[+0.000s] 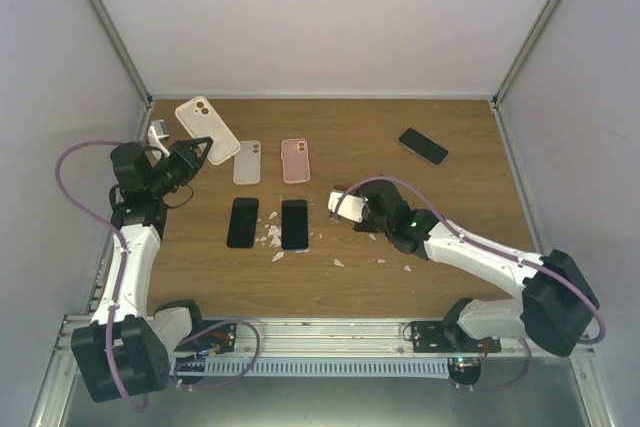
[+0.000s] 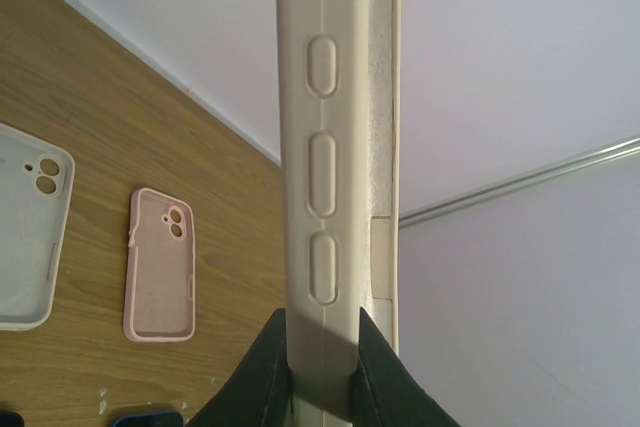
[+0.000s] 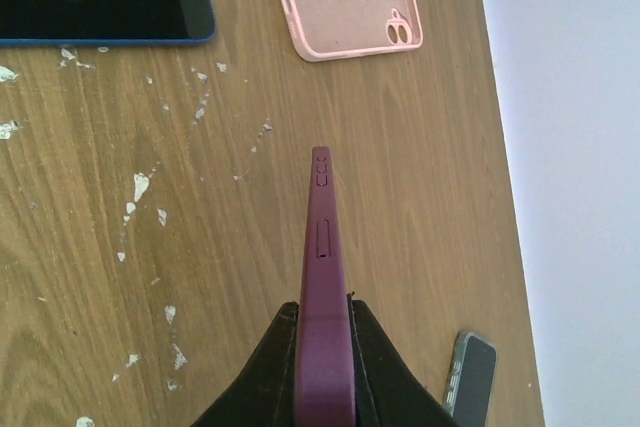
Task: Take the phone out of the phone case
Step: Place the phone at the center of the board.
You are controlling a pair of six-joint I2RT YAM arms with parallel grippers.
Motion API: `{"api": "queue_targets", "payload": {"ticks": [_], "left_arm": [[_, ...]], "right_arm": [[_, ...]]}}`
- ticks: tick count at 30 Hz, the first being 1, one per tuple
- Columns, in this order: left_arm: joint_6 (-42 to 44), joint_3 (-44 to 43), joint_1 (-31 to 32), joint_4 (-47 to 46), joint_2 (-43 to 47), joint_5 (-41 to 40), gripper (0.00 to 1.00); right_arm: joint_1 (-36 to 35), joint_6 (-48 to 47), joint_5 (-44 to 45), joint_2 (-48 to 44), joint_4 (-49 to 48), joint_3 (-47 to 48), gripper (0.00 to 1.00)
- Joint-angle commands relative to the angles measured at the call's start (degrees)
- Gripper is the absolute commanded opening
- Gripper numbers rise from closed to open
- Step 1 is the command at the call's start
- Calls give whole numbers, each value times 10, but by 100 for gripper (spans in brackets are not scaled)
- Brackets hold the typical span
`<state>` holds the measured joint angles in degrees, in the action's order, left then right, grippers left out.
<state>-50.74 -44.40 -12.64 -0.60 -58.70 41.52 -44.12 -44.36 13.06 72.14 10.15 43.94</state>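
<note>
The right pincer is low over the table and closed on a dark red case, which it holds by its edge. I cannot tell if a phone sits inside it. Small white flakes lie on the wood just left of it. Beside the flakes, a black phone and a blue-edged phone lie flat, side by side. Behind them lie a pale case and a pink case, both with the hollow side up. The left pincer is closed on a cream case, lifted above the table's far left corner. Whether it holds a phone is also unclear. A dark phone lies far right.
</note>
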Motion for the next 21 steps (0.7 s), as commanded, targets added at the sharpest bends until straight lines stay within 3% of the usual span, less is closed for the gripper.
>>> {"api": "queue_targets", "payload": {"ticks": [1,12,21], "left_arm": [[7,-7,-9,-27,-5,2,0],[-7,-2,-23,-31,-4,0,0],[-12,5,-24,-35,0,1,0]], "right_arm": [[-30,-13,57,25,-75,-10,1],[-108,-4,155,114,-100,-14,1],[-131,-3,234,167,-128,-30,4]]}}
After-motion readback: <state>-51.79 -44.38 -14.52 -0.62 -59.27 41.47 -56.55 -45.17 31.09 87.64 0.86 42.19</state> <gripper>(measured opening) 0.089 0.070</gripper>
